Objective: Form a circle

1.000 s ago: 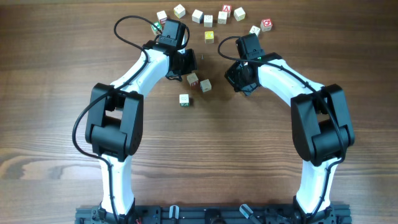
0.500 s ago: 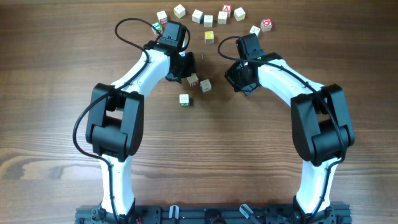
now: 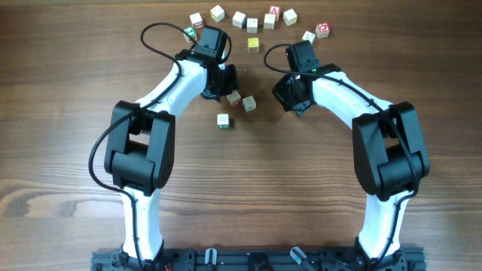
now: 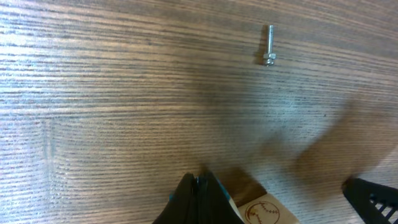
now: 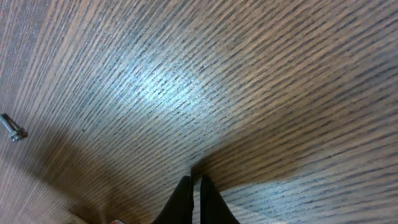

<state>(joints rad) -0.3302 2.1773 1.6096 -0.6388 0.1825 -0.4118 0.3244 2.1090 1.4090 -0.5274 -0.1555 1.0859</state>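
Beyond the yellow cube (image 3: 254, 44), toward the far edge of the table (image 3: 60, 113): a long loose arc of cubes (image 3: 269, 20), pale wood, with red or green marks on several. On the near side of the yellow cube, a small bolt (image 4: 269, 45), lying flat on bare wood, apart from every cube.

Nearer the robot than the yellow cube and slightly to its left: the group of three cubes (image 3: 248, 103). Two close together, the third cube (image 3: 223, 120) set off toward the robot. A loose cluster, not a ring.

Left gripper (image 4: 199, 182) pinched fully together on nothing, tips pointing down at the wood. Just beside the tips, the group's farthest cube (image 4: 264, 211), a red ball-like drawing on its top face. Contact or not: cannot tell. Left arm (image 3: 162, 94) stretched forward and bent inward, wrist left of the yellow cube, fingers on its near side.

Right gripper (image 5: 196, 183) likewise closed and empty, tips down close to the wood, near-right of the yellow cube, well apart from the group. Right arm (image 3: 346, 94) in mirrored pose, elbow outward, forearm angled in toward the yellow cube.
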